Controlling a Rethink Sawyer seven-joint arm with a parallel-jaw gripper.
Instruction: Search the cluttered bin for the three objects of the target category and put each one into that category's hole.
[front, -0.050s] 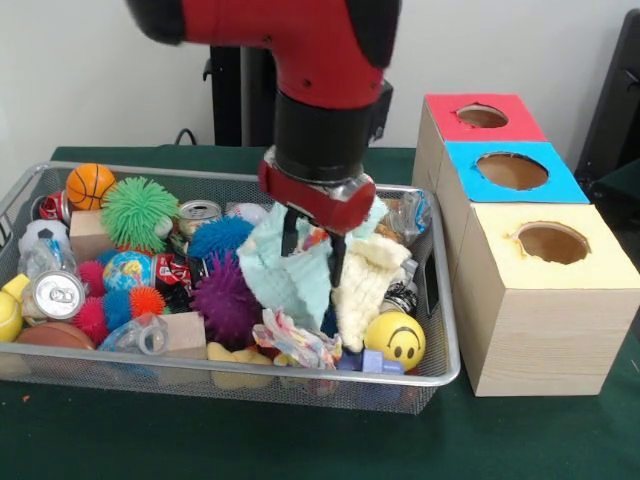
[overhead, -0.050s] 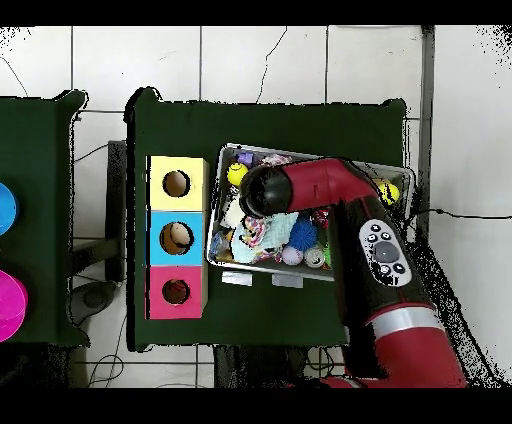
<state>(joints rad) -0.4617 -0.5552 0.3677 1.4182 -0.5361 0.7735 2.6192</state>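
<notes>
Cloth is what I am taking from the bin: a pale teal cloth (front, -0.050s: 285, 268) is hanging in folds at the middle of the front view, and my gripper (front, -0.050s: 313, 243) is open at its upper edge, two dark fingers (front, -0.050s: 289, 232) apart at the fabric. A cream knitted cloth (front, -0.050s: 368, 285) is draping just to its right, touching it, and I cannot tell whether I will be catching that one too. To do this well, I am judging that I should be gripping the teal cloth, then rising straight up until the hem is clearing the wire basket (front, -0.050s: 445, 372), watching for the cream piece dragging along, then carrying it toward the boxes at the right of the frame. Which hole belongs to cloth I cannot tell from here. The fabric is looking soft and limp, likely to swing and snag. Below it a small patterned rag (front, -0.050s: 292, 338) is lying crumpled. Around them are sitting a rubbery purple spiky ball (front, -0.050s: 225, 300), a green spiky ball (front, -0.050s: 139, 212), a smooth yellow smiley ball (front, -0.050s: 394, 340), a shiny can (front, -0.050s: 55, 295) and an orange basketball (front, -0.050s: 89, 185). At the right, the yellow box (front, -0.050s: 590, 290), blue box (front, -0.050s: 560, 185) and red box (front, -0.050s: 515, 130) are standing in a row, flat-topped with round holes
</notes>
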